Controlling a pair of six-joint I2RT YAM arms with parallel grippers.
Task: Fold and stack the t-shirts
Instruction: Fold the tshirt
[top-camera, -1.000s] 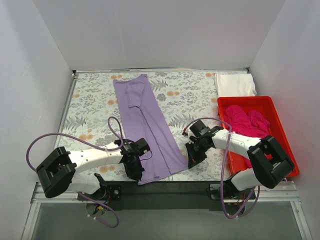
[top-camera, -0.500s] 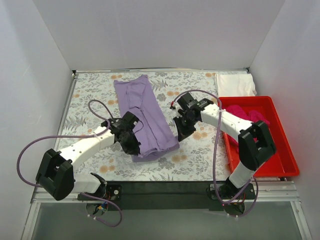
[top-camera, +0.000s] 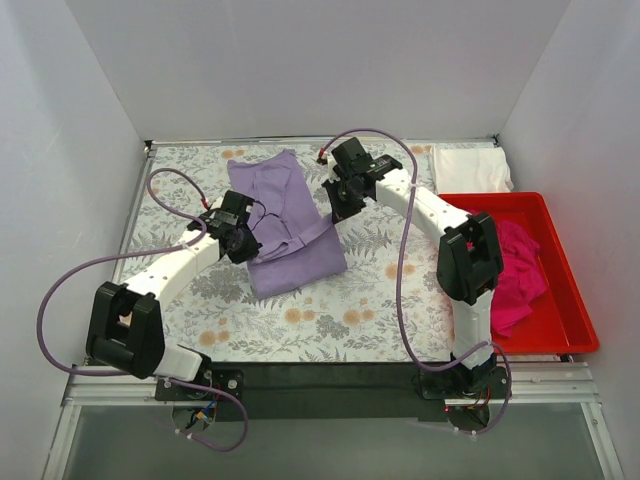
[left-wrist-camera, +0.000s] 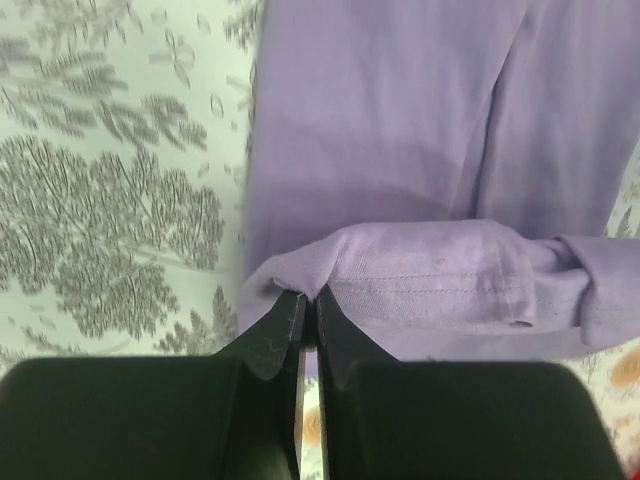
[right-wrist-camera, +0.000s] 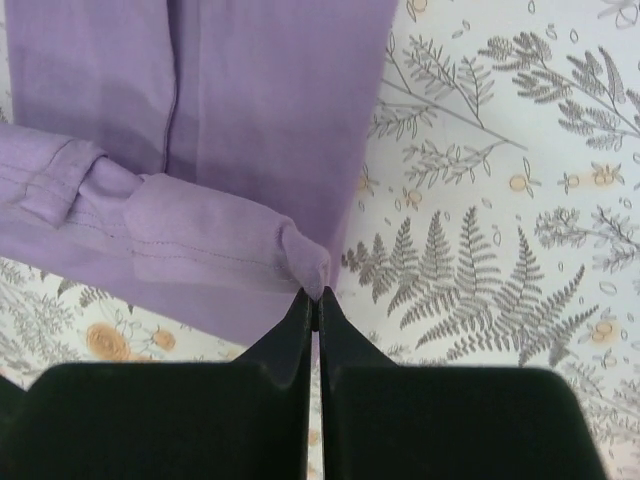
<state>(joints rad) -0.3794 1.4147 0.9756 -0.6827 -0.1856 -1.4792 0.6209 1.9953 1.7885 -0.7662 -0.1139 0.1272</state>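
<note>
The lavender t-shirt lies as a long strip on the floral cloth, its near end lifted and carried back over itself. My left gripper is shut on the left corner of that hem. My right gripper is shut on the right corner. The hem hangs stretched between the two, above the flat fabric. A magenta t-shirt lies crumpled in the red bin. A white t-shirt lies folded at the back right.
The grey-and-orange floral tablecloth covers the table, bare in front of the purple shirt. White walls close in the left, back and right sides. The red bin stands along the right edge.
Both grippers have carried the shirt's near hem from the table's front edge away toward the back, doubling the strip over. The arms have stretched out far from their bases.
</note>
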